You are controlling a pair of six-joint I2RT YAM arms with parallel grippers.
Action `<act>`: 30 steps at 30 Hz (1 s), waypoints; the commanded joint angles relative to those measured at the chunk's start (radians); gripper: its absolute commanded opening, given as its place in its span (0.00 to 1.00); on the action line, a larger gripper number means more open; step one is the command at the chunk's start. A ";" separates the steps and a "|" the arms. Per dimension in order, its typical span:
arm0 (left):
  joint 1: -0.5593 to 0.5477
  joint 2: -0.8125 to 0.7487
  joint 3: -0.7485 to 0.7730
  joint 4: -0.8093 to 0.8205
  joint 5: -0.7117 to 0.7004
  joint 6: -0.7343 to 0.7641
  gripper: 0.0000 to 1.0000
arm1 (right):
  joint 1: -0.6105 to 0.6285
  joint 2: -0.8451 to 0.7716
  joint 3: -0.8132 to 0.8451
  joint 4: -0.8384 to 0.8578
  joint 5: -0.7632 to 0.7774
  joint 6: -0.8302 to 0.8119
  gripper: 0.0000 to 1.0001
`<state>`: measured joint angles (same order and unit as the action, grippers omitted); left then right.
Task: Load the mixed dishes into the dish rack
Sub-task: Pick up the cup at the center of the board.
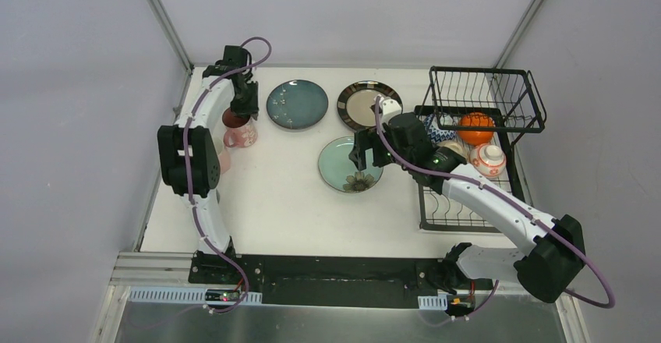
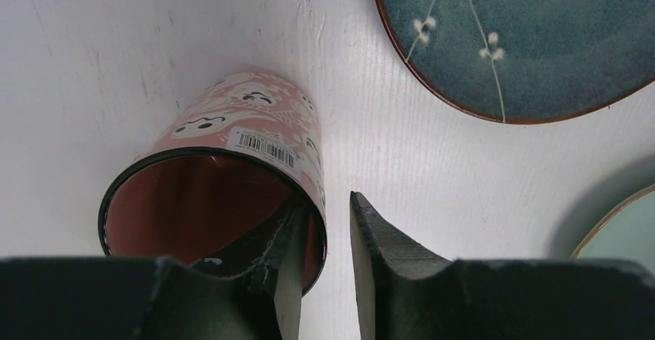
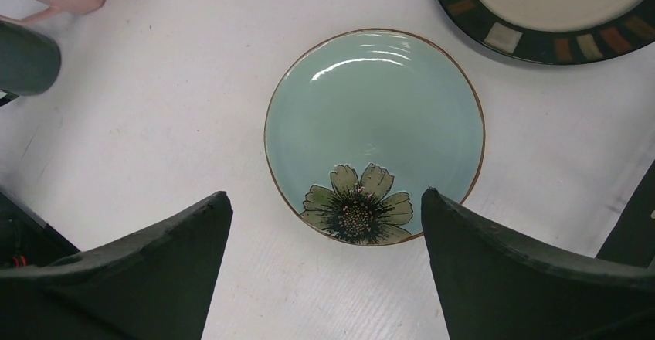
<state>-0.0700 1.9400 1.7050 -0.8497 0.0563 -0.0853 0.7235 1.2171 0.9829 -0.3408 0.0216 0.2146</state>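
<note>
I'm taking the cup (image 2: 247, 124) by its rim, so I want the squeeze square on the wall. It should sit deep enough that the glazed lip can't slide out, and be gentle, since a hard pinch may tip the cup before it lifts. The cup stands upright near the counter's (image 1: 265, 203) left edge, toward the far-left corner, with the teal plate (image 2: 525, 39) near it. My left pincer (image 2: 328, 201) straddles the wall on that plate's side: one finger inside the mouth, the other outside, jaws narrow but not clamped (a sliver of counter shows between outer finger and wall). I'd lift straight up, then cross to the rack (image 1: 468, 217) at the right edge. My right pincer (image 3: 324, 195) hangs spread wide, holding nothing, above the mint plate (image 3: 375, 116) — flat at mid-counter, just left of the rack.
</note>
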 commanded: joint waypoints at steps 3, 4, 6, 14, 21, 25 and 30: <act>0.009 -0.008 0.022 -0.015 0.004 -0.003 0.16 | -0.003 -0.030 -0.002 0.023 0.083 0.098 0.94; 0.009 -0.011 0.021 -0.016 0.012 -0.005 0.12 | -0.003 -0.034 -0.008 0.024 0.091 0.110 0.94; 0.008 -0.023 0.021 -0.024 0.040 -0.008 0.04 | -0.004 -0.041 -0.019 0.030 0.093 0.130 0.95; 0.008 -0.127 -0.004 -0.043 0.120 -0.061 0.00 | -0.005 -0.062 -0.042 0.076 0.040 0.148 1.00; 0.009 -0.217 -0.021 -0.042 0.213 -0.121 0.00 | -0.003 -0.039 -0.027 0.076 0.011 0.185 1.00; 0.008 -0.272 -0.041 -0.031 0.272 -0.165 0.00 | -0.003 -0.033 -0.034 0.102 -0.042 0.205 0.98; 0.008 -0.373 -0.124 0.063 0.415 -0.261 0.00 | -0.003 -0.029 -0.032 0.134 -0.046 0.239 0.92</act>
<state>-0.0589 1.7065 1.6176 -0.9028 0.3202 -0.2447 0.7235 1.1904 0.9382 -0.2859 0.0082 0.4099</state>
